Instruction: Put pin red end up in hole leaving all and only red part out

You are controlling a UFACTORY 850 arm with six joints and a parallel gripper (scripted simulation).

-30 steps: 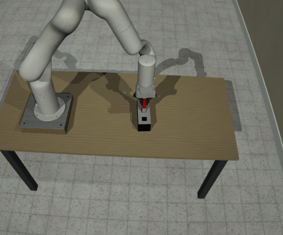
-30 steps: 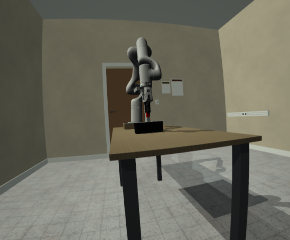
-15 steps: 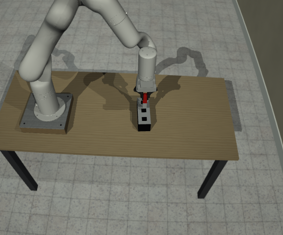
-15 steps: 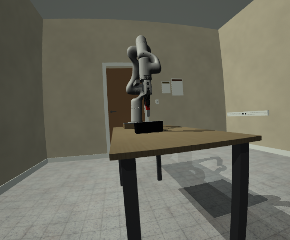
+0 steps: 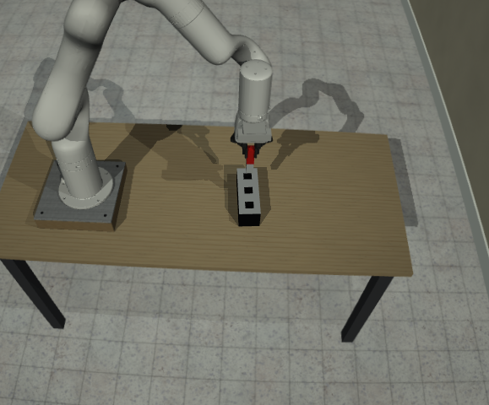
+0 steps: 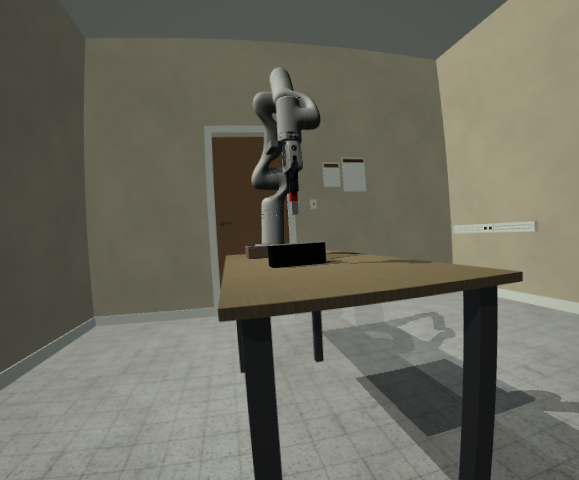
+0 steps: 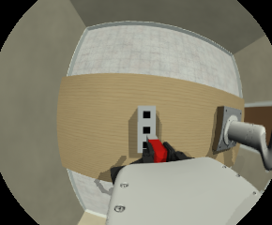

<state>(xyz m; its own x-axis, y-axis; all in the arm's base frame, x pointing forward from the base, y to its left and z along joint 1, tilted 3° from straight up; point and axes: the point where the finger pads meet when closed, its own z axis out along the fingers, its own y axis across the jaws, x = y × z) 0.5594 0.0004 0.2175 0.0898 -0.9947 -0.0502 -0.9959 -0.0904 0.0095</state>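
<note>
Above the block's far end, at centre frame in the top view, the pin (image 5: 250, 158) hangs upright, red end up, clenched in the gripper (image 5: 250, 150). From the side its pale tip is well clear of the block (image 5: 248, 196). All three holes show open. To do this well, keep the pin vertical, centre the tip over one hole, lower slowly, and judge by how much red stays out. The table (image 5: 331, 244) carries the block.
</note>
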